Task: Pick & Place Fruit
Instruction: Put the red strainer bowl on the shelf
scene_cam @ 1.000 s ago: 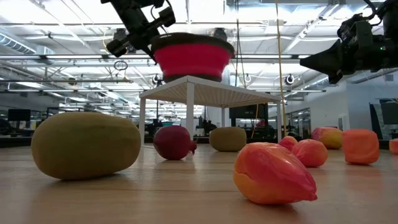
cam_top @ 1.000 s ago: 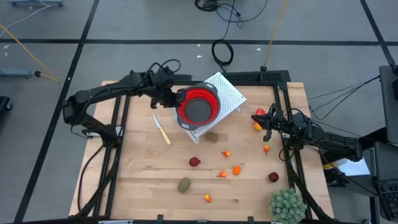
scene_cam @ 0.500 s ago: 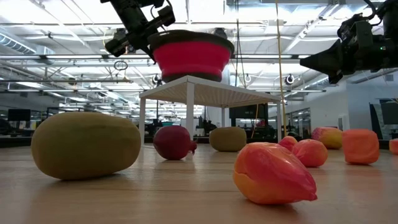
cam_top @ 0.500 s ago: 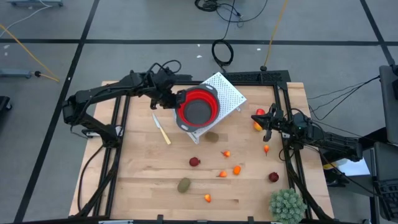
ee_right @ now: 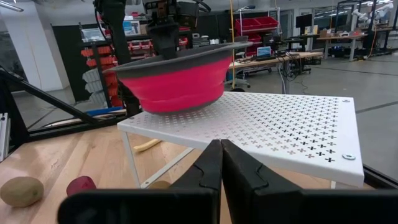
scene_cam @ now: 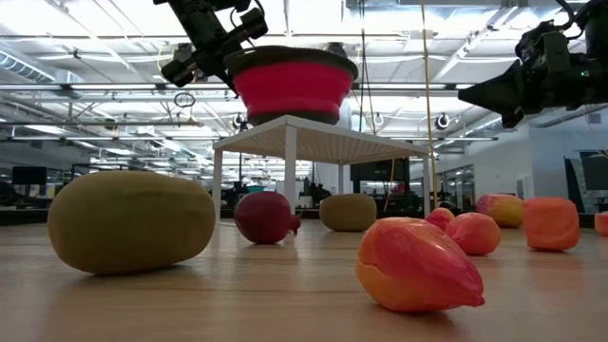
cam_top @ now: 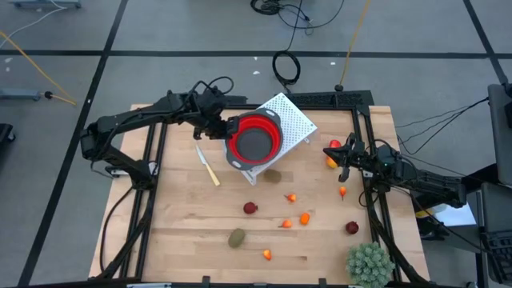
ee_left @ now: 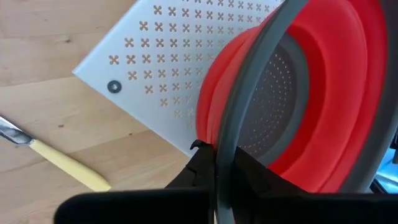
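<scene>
A red bowl (cam_top: 256, 138) with a grey rim is on the white perforated stand (cam_top: 294, 120). My left gripper (cam_top: 224, 128) is at the bowl's left side, shut on its rim. My right gripper (cam_top: 344, 164) hovers shut near the table's right edge, above a red piece (cam_top: 334, 145) and an orange piece (cam_top: 331, 162), and holds nothing. More fruit lies on the table: an olive oval (cam_top: 273, 176) by the stand, a dark red ball (cam_top: 250, 208), orange bits (cam_top: 305, 218), another olive oval (cam_top: 237, 238) and a second dark red ball (cam_top: 352, 228). My left gripper pinches the bowl's grey rim (ee_left: 233, 124) between its two fingers (ee_left: 202, 163), one finger on the inner side and one on the outer. It comes from the table's left, angled steeply down. The bowl is upright over the stand; whether its base rests on the stand I cannot tell.
A cream-handled knife (cam_top: 208, 166) lies left of the stand. A spiky green plant ball (cam_top: 369, 264) sits at the near right corner. Black frame rails (cam_top: 370, 200) run along both sides of the table. Bare wood shows at the near left.
</scene>
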Robot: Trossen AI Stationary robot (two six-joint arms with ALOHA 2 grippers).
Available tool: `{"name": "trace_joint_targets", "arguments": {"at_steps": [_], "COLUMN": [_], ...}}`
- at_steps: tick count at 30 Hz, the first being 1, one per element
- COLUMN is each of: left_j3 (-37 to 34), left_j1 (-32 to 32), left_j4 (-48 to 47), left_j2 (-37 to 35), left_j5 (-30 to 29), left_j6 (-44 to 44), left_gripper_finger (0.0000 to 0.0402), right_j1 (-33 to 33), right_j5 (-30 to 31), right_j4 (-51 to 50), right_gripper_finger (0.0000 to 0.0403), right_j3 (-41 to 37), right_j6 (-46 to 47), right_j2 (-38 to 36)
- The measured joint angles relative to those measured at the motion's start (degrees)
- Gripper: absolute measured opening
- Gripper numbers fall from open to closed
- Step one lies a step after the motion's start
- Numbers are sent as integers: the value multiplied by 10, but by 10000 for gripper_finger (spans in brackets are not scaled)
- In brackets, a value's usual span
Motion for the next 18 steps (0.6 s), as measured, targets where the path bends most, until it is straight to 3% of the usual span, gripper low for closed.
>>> {"name": "trace_joint_targets", "arguments": {"at_steps": [18], "left_j3": [0], "left_j1": [0], "left_j4": [-1], "left_j2": [0], "left_j5": [-9], "left_j6": [10], "left_gripper_finger": [142], "right_j1": [0], "right_j5": [0], "right_j4": [0], "right_gripper_finger": [0], "right_j3": [0], "right_j6": [0], "right_j2": [0]}}
